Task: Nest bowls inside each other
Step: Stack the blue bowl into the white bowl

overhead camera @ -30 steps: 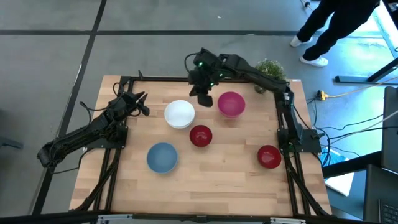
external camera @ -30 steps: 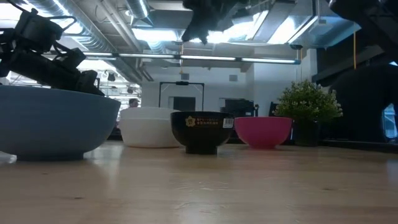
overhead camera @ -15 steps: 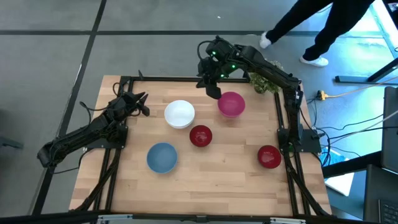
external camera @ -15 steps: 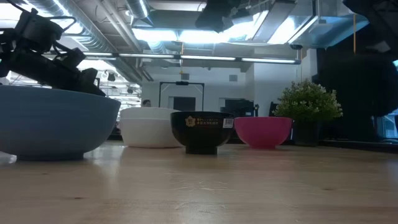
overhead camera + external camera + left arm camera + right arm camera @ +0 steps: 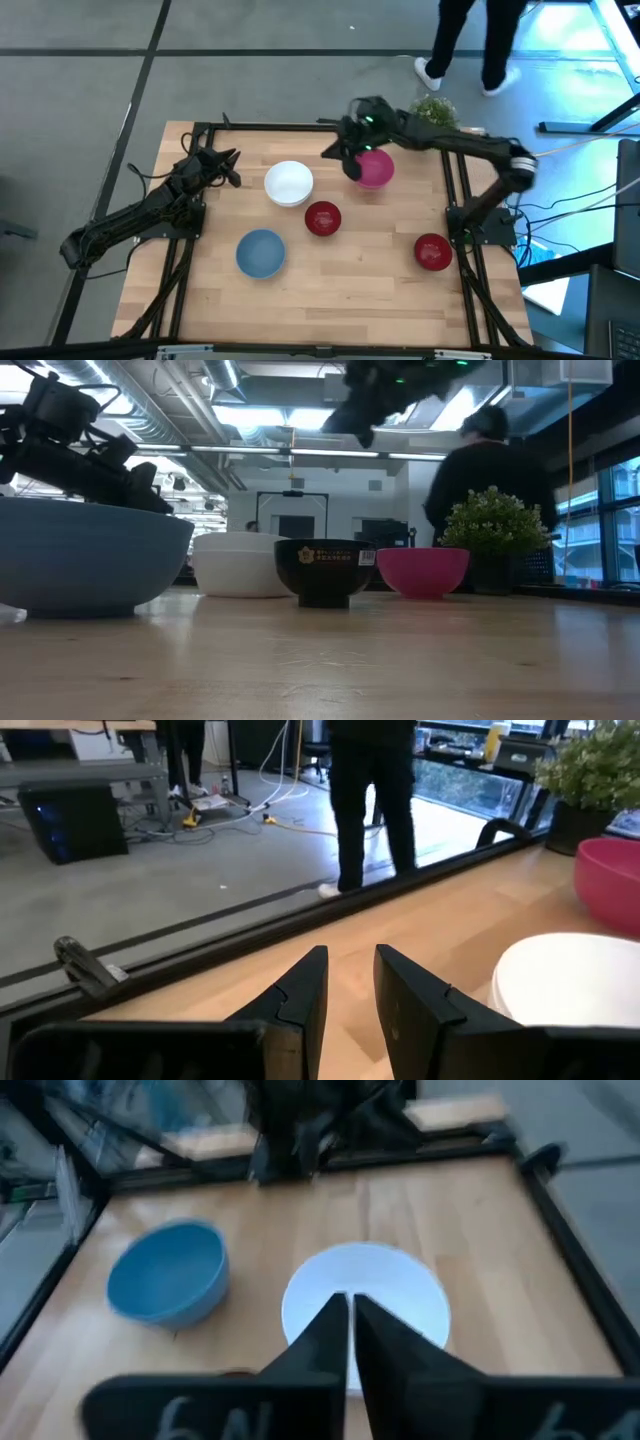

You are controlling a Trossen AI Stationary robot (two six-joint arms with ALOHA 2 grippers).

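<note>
Six bowls rest on their bases on the wooden table: two white ones (image 5: 288, 183), magenta (image 5: 373, 167), blue (image 5: 261, 253), and two dark red, one central (image 5: 322, 218) and one near the right edge (image 5: 432, 252). One white bowl sits inside the other. My right gripper (image 5: 350, 166) hangs shut over the magenta bowl's left rim, and the low view shows that gripper (image 5: 352, 422) high above the bowls. Its wrist view looks down past the fingertips (image 5: 350, 1320) on the white bowls (image 5: 365, 1295) and the blue bowl (image 5: 165, 1270). My left gripper (image 5: 228, 167) waits slightly open left of the white bowls (image 5: 570, 990).
A small green potted plant (image 5: 432, 108) stands at the table's far right corner, behind the magenta bowl (image 5: 422, 570). A person (image 5: 470, 40) walks on the floor beyond the far edge. Bare wood lies along the near edge (image 5: 340, 310).
My right gripper has moved toward the table's right, from above the gap between the white and magenta bowls to the magenta bowl's left rim, while its arm has swung out to the right. It has stayed high. The person has walked left behind the table. No bowl has moved.
</note>
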